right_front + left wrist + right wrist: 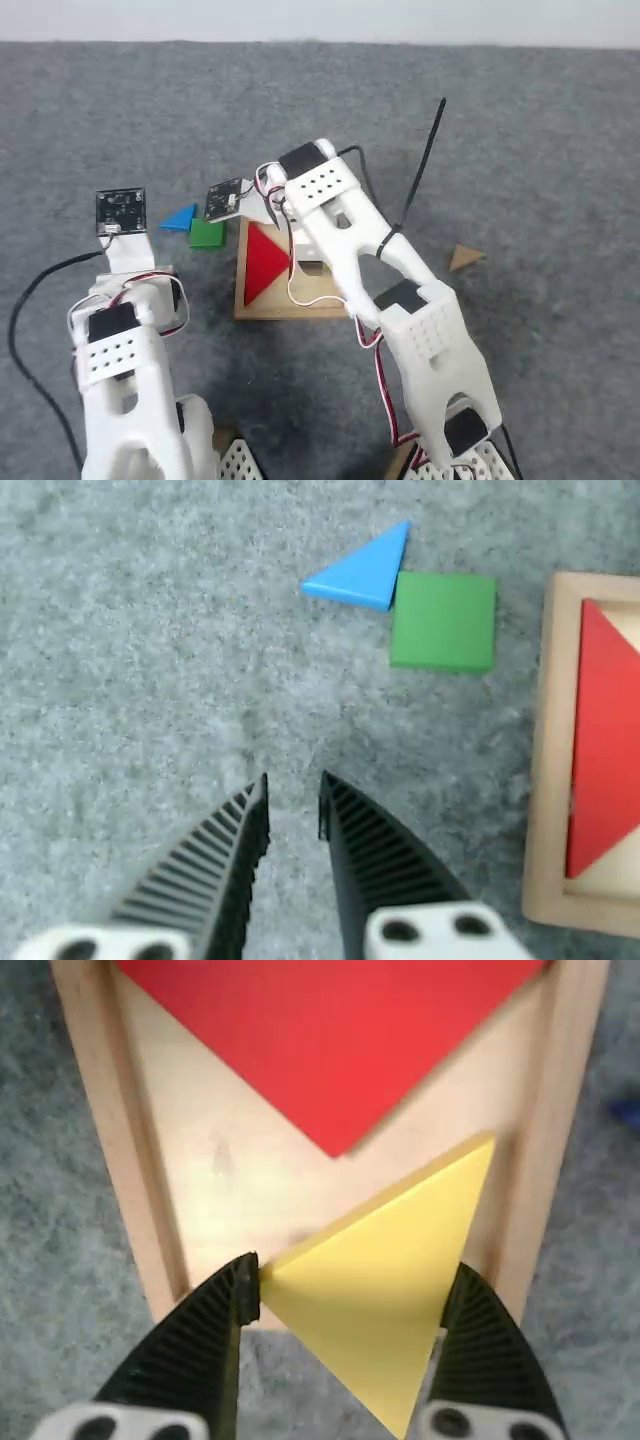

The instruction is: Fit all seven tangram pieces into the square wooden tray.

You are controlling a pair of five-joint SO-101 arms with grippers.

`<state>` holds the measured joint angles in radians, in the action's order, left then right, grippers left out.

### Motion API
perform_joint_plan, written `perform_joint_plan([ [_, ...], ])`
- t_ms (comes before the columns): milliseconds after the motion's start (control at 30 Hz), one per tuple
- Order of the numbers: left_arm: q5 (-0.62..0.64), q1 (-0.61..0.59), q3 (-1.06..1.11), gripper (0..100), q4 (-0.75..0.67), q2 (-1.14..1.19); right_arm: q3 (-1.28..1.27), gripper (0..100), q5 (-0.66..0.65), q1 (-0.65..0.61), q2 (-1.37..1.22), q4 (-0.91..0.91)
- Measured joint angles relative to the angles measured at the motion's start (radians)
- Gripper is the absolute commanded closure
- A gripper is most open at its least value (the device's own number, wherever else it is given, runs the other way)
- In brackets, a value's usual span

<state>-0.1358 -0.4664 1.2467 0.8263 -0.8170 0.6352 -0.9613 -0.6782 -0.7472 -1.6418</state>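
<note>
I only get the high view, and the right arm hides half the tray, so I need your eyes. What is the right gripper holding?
Observer: The right gripper is shut on a yellow triangle, above the wooden tray.
Operator: Is that piece fully inside the tray?
Observer: No. One corner sticks out past the tray's rim, over the carpet.
</note>
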Motion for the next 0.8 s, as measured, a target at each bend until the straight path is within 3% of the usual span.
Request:
perform_joint_plan([
  [233,0.0,0.0,0.0,92,0.0,0.0,0.087,86.5,0.0,-0.04,-0.097,0.002],
  [800,-0.002,0.028,0.0,92,0.0,0.0,0.29,66.0,0.0,-0.04,-0.198,-0.002],
])
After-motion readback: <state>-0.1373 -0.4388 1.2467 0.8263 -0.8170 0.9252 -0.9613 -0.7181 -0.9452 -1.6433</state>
